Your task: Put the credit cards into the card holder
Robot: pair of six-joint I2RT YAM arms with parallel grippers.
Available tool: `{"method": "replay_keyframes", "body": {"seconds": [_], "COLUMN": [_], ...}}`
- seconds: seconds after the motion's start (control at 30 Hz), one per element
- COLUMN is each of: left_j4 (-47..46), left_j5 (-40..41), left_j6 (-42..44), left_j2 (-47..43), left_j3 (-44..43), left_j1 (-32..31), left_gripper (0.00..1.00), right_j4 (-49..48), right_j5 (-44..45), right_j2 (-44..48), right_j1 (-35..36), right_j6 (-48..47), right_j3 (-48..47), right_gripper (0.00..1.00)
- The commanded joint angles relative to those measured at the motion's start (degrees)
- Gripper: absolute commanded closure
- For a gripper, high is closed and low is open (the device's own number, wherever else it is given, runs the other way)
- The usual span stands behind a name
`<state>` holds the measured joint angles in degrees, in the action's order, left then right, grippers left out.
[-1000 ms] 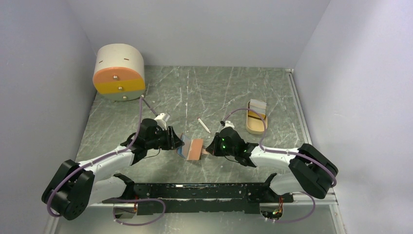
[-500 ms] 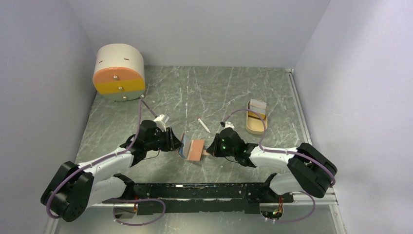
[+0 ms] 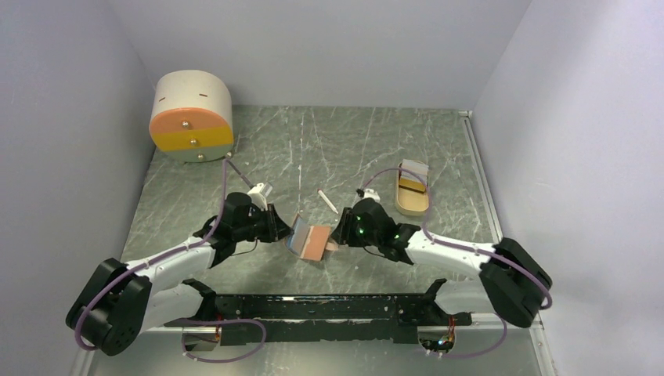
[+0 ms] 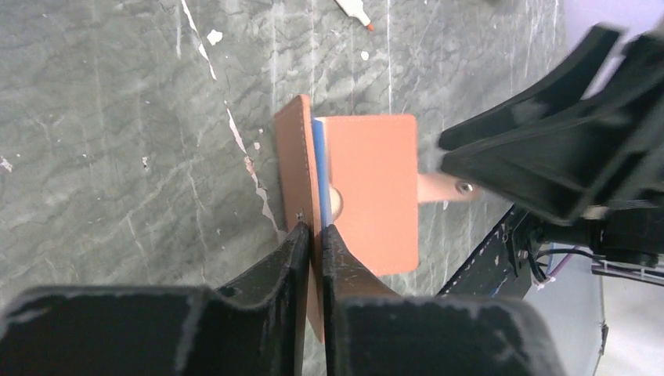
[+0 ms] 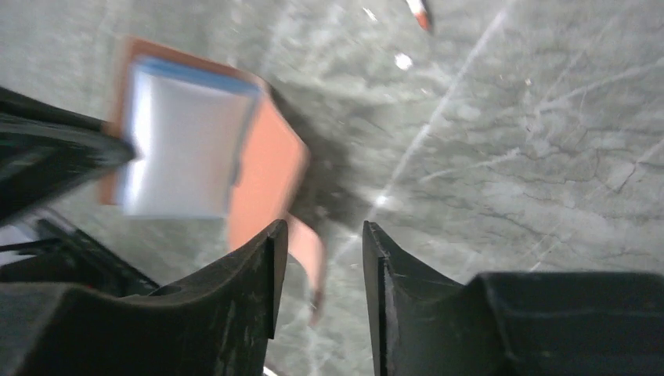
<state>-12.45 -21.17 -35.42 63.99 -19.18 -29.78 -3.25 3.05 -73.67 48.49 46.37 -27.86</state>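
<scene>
The card holder is a brown leather wallet standing open on the table, with a blue-edged card in its fold. The card's pale face shows in the right wrist view. My left gripper is shut on the holder's left flap. My right gripper is open, and the holder's strap hangs between its jaws without being pinched. More credit cards, one pale grey and one yellow, lie in a tan tray at the back right.
A thin white pen-like stick lies just behind the holder. A round cream and orange drawer box stands at the back left. Walls close in on the left, back and right.
The right arm has shifted a little and its wrist has turned, with the gripper staying at the holder's strap. The left gripper has closed on the holder's flap and the holder has barely moved.
</scene>
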Motion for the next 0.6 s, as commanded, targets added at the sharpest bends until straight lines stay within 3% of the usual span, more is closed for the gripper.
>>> {"method": "replay_keyframes", "body": {"seconds": [0.0, 0.13, 0.27, 0.43, 0.57], "left_j4": [-1.42, 3.20, 4.79, 9.43, 10.91], "left_j5": [-3.16, -2.15, -2.33, 1.32, 2.34], "left_j6": [-1.36, -2.38, -3.51, -5.06, -7.02], "left_j2": [1.20, 1.96, 0.50, -2.92, -4.47], "left_j3": [-1.82, -4.19, -5.21, -6.10, -4.97], "left_j1": [0.25, 0.17, 0.24, 0.15, 0.17], "left_gripper": [0.90, 0.91, 0.91, 0.91, 0.91], "right_j4": [9.77, 5.20, 0.40, -6.72, -15.63], "right_j5": [1.49, -4.09, -3.37, -4.61, -7.98], "right_j2": [6.87, 8.85, 5.75, -3.40, -9.40], "right_j1": [-0.33, 0.98, 4.41, 6.66, 6.80], "right_j6": [0.21, 2.72, 4.68, 6.12, 6.69], "right_j3": [-6.53, -7.86, -9.45, -9.78, -8.13], "right_gripper": [0.55, 0.57, 0.56, 0.40, 0.37]}}
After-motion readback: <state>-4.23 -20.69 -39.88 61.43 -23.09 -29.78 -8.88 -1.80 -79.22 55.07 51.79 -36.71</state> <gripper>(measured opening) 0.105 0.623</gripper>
